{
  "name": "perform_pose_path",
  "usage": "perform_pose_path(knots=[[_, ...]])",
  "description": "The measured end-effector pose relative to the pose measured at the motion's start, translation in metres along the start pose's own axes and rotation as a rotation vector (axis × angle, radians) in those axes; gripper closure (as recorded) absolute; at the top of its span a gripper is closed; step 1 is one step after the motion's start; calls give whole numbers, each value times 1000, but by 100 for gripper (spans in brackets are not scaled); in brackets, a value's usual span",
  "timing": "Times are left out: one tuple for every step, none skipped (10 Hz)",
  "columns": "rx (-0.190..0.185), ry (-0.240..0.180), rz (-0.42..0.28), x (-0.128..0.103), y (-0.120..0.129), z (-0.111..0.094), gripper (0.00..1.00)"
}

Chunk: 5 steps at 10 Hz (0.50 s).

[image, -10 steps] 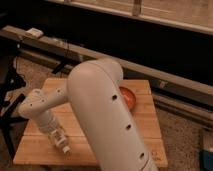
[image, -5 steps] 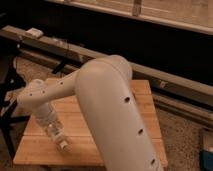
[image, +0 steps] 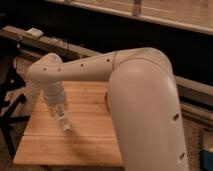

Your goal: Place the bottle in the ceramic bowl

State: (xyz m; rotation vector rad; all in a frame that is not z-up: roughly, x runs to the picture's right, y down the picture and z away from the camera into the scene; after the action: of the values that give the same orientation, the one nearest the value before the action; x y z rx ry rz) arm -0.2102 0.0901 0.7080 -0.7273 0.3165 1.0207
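My gripper point(image: 62, 116) hangs from the pale arm over the left part of the wooden table point(image: 87, 137), pointing down. It is shut with no bottle in it, its fingers a slim pale shape whose narrow white tip points down and to the right, well above the boards. The ceramic bowl point(image: 106, 100) shows only as a thin orange-red sliver at the edge of my big forearm, which hides the rest of it. The bowl is to the right of the gripper.
My bulky forearm point(image: 145, 115) covers the right half of the table. A dark rail with cables point(image: 75, 50) runs behind the table. A black stand point(image: 10, 107) is off the left edge.
The gripper has risen clearly and moved right over the table. The forearm has swung to the right.
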Motion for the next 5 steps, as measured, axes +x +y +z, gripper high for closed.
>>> perform_pose_path(knots=[[2, -18, 38, -6, -22, -11, 100], [6, -34, 79, -11, -45, -22, 100], [8, -42, 110, -16, -63, -26, 100], [19, -41, 158, -23, -91, -29, 100], [26, -37, 195, -29, -114, -29, 100]])
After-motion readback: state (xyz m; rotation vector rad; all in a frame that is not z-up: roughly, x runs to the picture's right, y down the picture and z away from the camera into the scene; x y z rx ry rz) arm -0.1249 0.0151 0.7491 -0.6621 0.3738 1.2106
